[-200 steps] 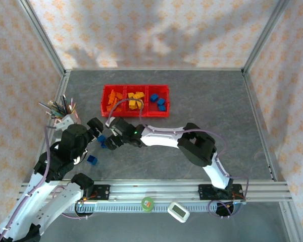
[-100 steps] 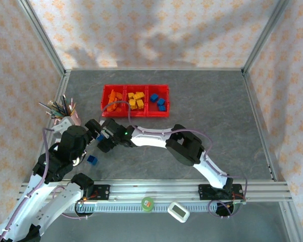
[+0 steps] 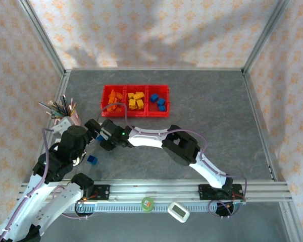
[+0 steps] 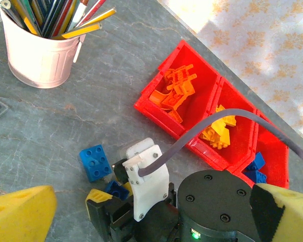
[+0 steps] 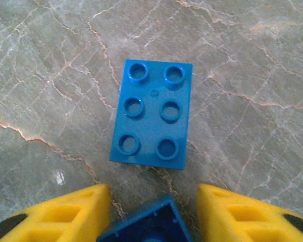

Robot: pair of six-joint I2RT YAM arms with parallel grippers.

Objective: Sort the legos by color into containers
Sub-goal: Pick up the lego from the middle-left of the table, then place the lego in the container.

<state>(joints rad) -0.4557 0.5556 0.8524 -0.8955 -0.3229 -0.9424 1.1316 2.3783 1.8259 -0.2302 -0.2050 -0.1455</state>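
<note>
Right fingers (image 5: 65, 214) reached left, now closing on a blue brick (image 5: 141, 224); left fingers (image 4: 20, 214) wide open; right bin (image 4: 273, 146) next, likely.

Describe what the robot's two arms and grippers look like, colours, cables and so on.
Both the left arm and right arm have white links with black joint housings, with grey-lilac cables looping along them. The left gripper and right gripper carry chunky yellow fingers. A small green light glows on the right wrist.
</note>
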